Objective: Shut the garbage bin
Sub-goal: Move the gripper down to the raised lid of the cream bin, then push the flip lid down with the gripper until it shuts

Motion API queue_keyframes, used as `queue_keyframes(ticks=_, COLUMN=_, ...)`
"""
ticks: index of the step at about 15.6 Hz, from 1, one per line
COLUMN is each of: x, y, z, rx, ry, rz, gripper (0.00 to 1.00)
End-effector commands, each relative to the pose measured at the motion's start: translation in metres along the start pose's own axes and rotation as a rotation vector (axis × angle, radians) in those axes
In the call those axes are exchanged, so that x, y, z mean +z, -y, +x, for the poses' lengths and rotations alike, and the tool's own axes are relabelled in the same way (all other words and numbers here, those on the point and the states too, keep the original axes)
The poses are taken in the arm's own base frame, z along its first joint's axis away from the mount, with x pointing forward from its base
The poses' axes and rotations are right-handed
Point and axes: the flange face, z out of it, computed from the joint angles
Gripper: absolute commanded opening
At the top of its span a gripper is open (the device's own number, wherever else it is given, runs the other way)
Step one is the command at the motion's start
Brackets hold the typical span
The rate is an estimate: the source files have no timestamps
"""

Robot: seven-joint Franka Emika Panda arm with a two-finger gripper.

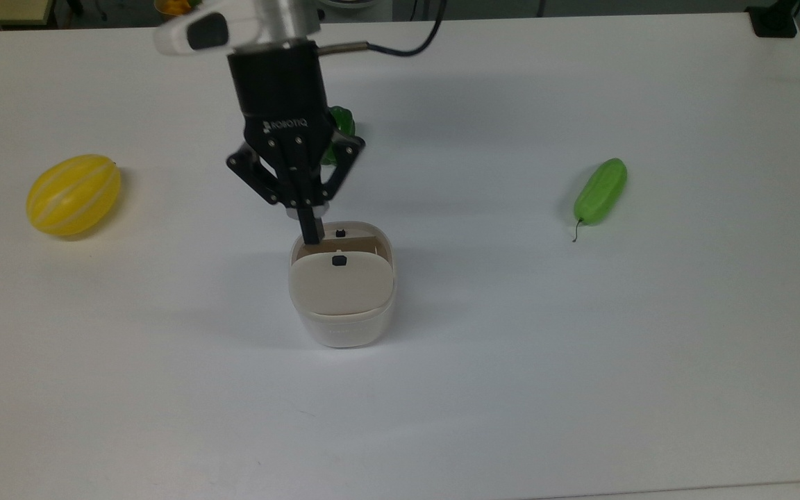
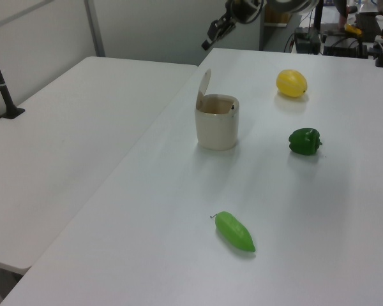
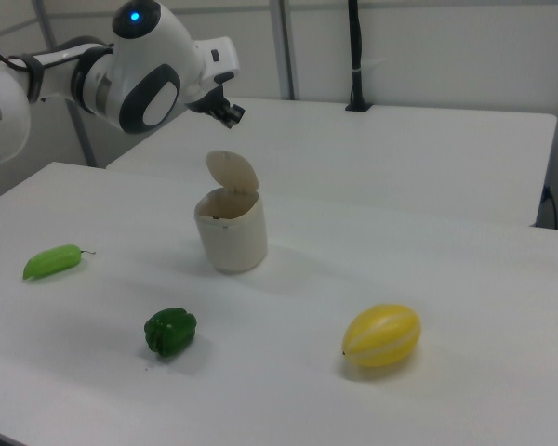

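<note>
The garbage bin (image 1: 342, 325) is a small off-white tub in the middle of the white table, also seen in the left view (image 2: 217, 131) and the right view (image 3: 232, 237). Its beige lid (image 1: 341, 283) with a small dark button stands hinged up, open (image 2: 204, 86) (image 3: 232, 172). My gripper (image 1: 310, 230) hangs well above the table, shut with nothing in it. In the top view its tip overlaps the bin's far left rim. In the left view the gripper (image 2: 213, 32) is high above the lid, and likewise in the right view (image 3: 231, 113).
A yellow melon (image 1: 73, 194) lies at the top view's left. A dark green pepper (image 1: 344, 123) sits behind the bin, partly covered by my arm. A light green vegetable (image 1: 601, 191) lies to the right. A second white table (image 2: 70, 134) adjoins in the left view.
</note>
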Motion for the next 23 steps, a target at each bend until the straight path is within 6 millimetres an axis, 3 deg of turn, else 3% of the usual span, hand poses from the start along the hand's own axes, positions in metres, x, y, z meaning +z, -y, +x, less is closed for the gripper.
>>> queue_keyframes(ticks=1, x=0.015, y=0.004, z=-0.002, rx=-0.040, ry=-0.004, rz=-0.015, gripper=0.00)
queue_keyframes(ticks=7, x=0.039, y=0.000, z=-0.014, rx=-0.055, ry=0.034, rz=-0.034, gripper=0.00)
queue_keyframes(ticks=23, x=0.039, y=-0.008, z=-0.048, rx=-0.077, ry=0.394, rz=-0.012, gripper=0.00)
